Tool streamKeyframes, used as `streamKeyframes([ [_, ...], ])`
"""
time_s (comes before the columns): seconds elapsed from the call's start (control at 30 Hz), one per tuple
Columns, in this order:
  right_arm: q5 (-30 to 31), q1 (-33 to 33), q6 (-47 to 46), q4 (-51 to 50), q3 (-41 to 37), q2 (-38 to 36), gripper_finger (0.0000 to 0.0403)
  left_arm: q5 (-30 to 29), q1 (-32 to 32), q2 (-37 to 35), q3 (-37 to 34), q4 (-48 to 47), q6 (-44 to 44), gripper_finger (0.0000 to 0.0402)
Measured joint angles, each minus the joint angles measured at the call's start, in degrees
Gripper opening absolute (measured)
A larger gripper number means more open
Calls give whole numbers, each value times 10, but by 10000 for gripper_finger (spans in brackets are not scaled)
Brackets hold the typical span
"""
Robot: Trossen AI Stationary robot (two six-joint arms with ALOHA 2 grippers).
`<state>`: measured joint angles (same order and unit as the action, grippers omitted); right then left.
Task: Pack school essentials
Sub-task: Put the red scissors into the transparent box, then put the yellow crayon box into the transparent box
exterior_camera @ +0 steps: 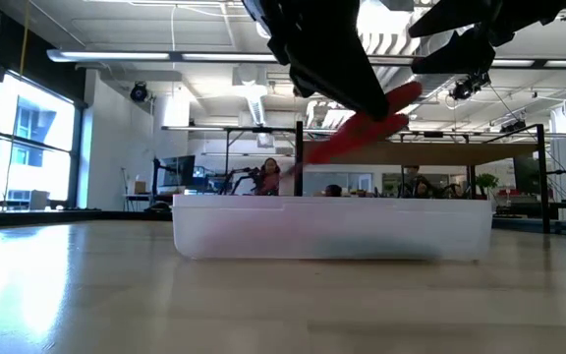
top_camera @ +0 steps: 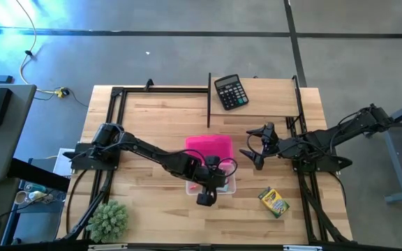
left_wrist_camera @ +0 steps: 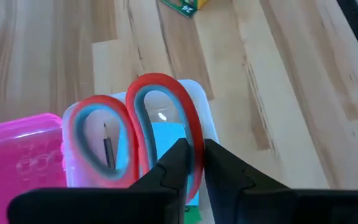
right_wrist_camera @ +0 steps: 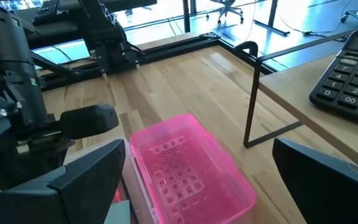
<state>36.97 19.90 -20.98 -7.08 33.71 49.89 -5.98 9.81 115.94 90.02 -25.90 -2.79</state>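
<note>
Left end effector [left_wrist_camera: 194,163] over the clear box [top_camera: 211,185], fingers pinched on one red loop of the red-handled scissors [left_wrist_camera: 138,134], held above the box and probably about to drop them in. Inside the box, a light-blue square [left_wrist_camera: 166,138] and a thin pencil [left_wrist_camera: 108,149]. Pink lid [top_camera: 209,146] lying just beyond, off so things can go in. Right end effector [top_camera: 254,150] waiting wide open and empty, off to the right. Yellow-green crayon box [top_camera: 273,201] on the bench [top_camera: 152,118], near right, not yet packed. Calculator [top_camera: 230,91] far back.
</note>
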Motion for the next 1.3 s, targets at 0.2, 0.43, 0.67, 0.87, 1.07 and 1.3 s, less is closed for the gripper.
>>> streamKeyframes([
  [0.2, -1, 0, 0, 0, 0, 0, 399, 13, 0, 0, 0, 0, 0, 75],
  [0.43, -7, 0, 0, 0, 0, 0, 399, 8, -1, 0, 0, 0, 0, 106],
  [0.67, -78, 0, -13, 0, 0, 0, 399, 8, -2, -14, 0, -34, 0, 102],
  [0.87, -86, 5, -26, -7, 0, -1, 399, 6, -10, -43, -1, -56, 10, 99],
  [1.07, -77, 20, -56, -107, 55, 3, 399, 6, -25, -72, -6, -92, 15, 99],
  [1.3, -62, 40, -135, -268, 134, 26, 399, 19, -35, -100, -67, -28, 4, 99],
])
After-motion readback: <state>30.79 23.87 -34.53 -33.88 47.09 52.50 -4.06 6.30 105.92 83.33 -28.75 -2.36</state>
